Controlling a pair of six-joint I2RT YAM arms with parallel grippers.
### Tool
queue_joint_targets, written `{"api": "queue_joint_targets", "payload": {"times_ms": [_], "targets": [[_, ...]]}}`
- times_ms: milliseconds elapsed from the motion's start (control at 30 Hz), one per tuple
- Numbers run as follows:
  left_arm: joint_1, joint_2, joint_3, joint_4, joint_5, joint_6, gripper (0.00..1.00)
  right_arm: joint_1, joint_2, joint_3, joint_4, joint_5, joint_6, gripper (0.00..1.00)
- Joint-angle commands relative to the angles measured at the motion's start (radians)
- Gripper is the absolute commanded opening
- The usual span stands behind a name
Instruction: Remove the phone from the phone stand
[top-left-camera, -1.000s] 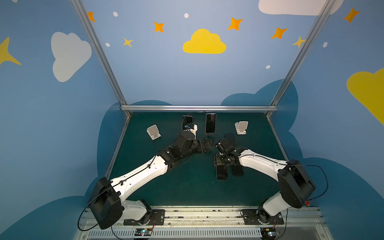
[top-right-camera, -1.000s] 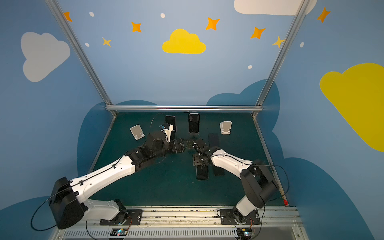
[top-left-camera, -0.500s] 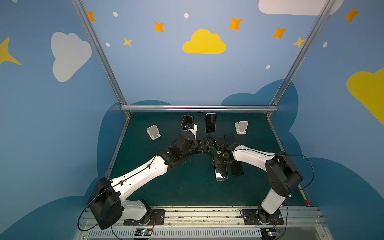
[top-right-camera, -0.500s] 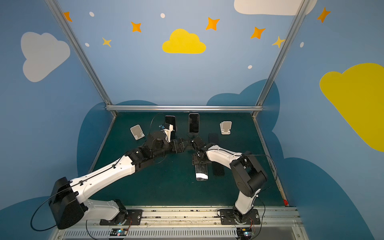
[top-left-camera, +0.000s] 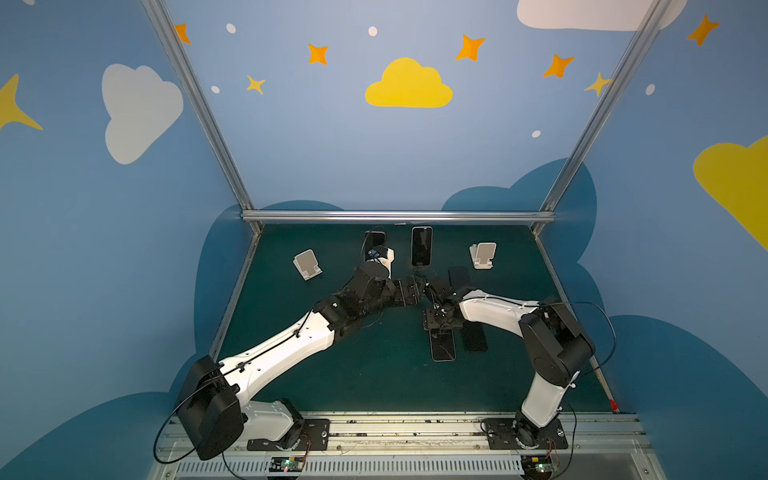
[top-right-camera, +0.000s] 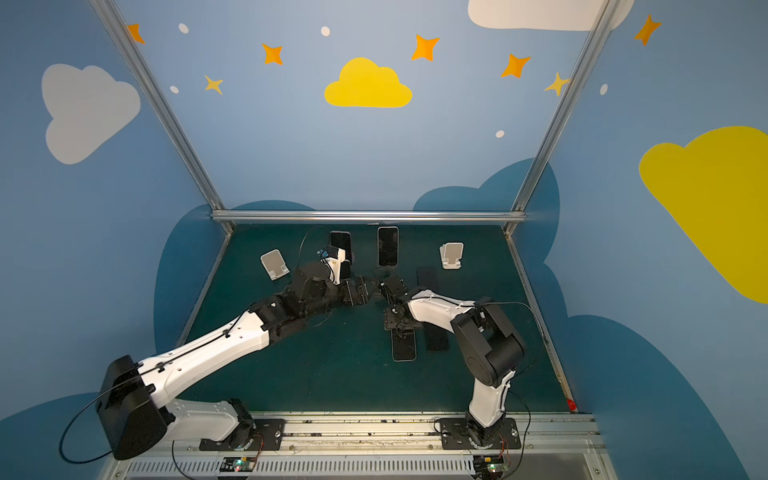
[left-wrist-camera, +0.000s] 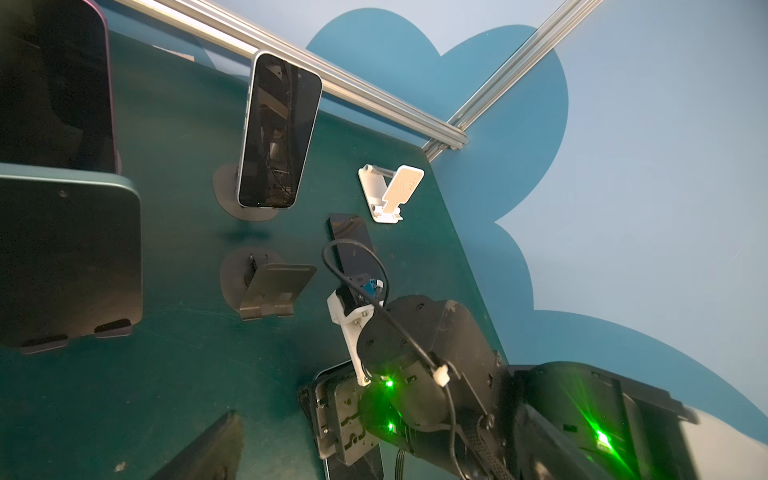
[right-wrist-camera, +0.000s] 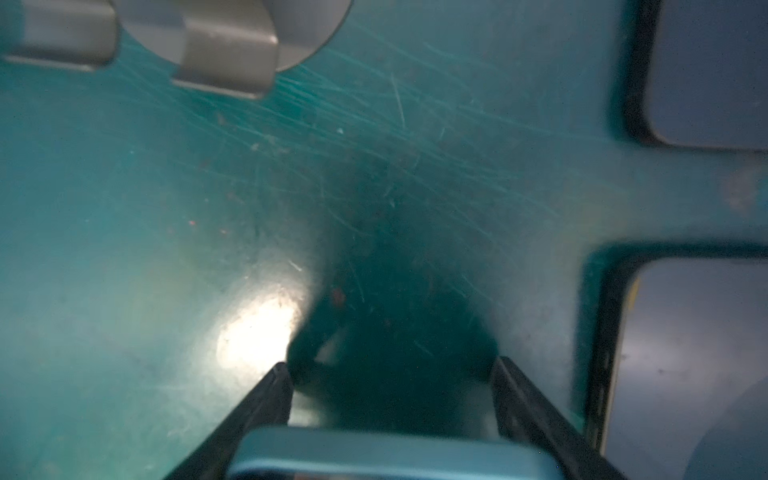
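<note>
Far left on the green table (top-left-camera: 353, 374), a white stand (top-left-camera: 307, 264) sits askew with no phone on it. Next along, a dark phone (top-left-camera: 375, 240) stands upright at the back, partly hidden by the left arm (top-left-camera: 291, 345). Nearer and to its right, the left gripper (top-left-camera: 417, 289) reaches toward the middle of the table, jaws spread wide and holding nothing. Behind the middle, an upright phone (top-left-camera: 422, 246) leans on its round-based stand (left-wrist-camera: 226, 195), screen dark. In front of that, in the left wrist view, the grey stand (left-wrist-camera: 272, 291) is bare. To the right, the right gripper (top-left-camera: 439, 329) points down over the far end of the light-blue phone (top-left-camera: 443, 348), which is still raised off the table at that end, off any stand. The right wrist view shows that phone's end between the two fingers (right-wrist-camera: 266, 399); whether they press on its edges or stand just clear of them I cannot tell. A black phone (top-left-camera: 474, 338) lies flat just beside it, another flat phone (top-left-camera: 459, 275) lies farther back, and a second white stand (top-left-camera: 484, 254) sits at the far right
</note>
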Motion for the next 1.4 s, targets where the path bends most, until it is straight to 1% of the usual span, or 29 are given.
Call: {"api": "queue_joint_targets", "payload": {"times_ms": [0, 367, 500, 733, 833, 967, 1067, 1200, 1367], "targets": [[0.003, -0.024, 0.018, -0.009, -0.013, 0.003, 1.00, -0.001, 0.038, 0.023, -0.005, 0.053, -0.016, 0.75], [0.002, -0.020, 0.017, -0.009, -0.011, 0.002, 1.00, 0.002, 0.099, 0.040, -0.031, 0.092, 0.016, 0.78], [0.002, -0.012, 0.018, -0.010, -0.008, -0.002, 1.00, 0.004, 0.103, 0.030, -0.030, 0.098, 0.032, 0.79], [0.002, -0.004, 0.019, -0.012, -0.006, 0.000, 1.00, 0.000, 0.095, 0.030, -0.041, 0.106, 0.025, 0.78], [0.002, -0.009, 0.019, -0.012, -0.008, 0.002, 1.00, -0.001, 0.070, 0.027, -0.046, 0.098, 0.016, 0.78], [0.002, -0.014, 0.020, -0.012, -0.011, 0.004, 1.00, -0.001, 0.021, 0.031, -0.054, 0.059, -0.005, 0.81], [0.002, -0.018, 0.021, -0.012, -0.016, 0.013, 1.00, -0.001, -0.005, 0.072, -0.102, 0.046, -0.003, 0.85], [0.006, -0.022, 0.022, -0.019, -0.033, 0.023, 1.00, 0.001, -0.047, 0.116, -0.144, 0.036, -0.007, 0.87], [0.017, -0.036, 0.024, -0.025, -0.053, 0.029, 1.00, 0.001, -0.152, 0.142, -0.173, 0.028, -0.001, 0.87]]}}
